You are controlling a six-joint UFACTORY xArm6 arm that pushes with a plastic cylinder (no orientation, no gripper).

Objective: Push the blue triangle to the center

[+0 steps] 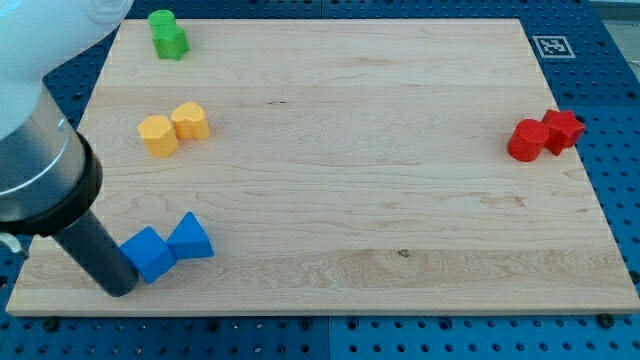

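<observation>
The blue triangle (190, 238) lies near the board's lower left, touching a blue cube-like block (148, 252) on its left. My tip (118, 288) rests on the board at the lower left corner, right against the left side of the blue cube-like block. The dark rod rises from it up and to the left towards the arm's body. The triangle is one block's width to the right of my tip, far left of the board's middle.
Two yellow blocks (173, 128) touch each other at the left. A green block (167, 34) sits at the top left. Two red blocks (544, 135) touch at the right edge. The wooden board (350, 150) lies on a blue pegboard.
</observation>
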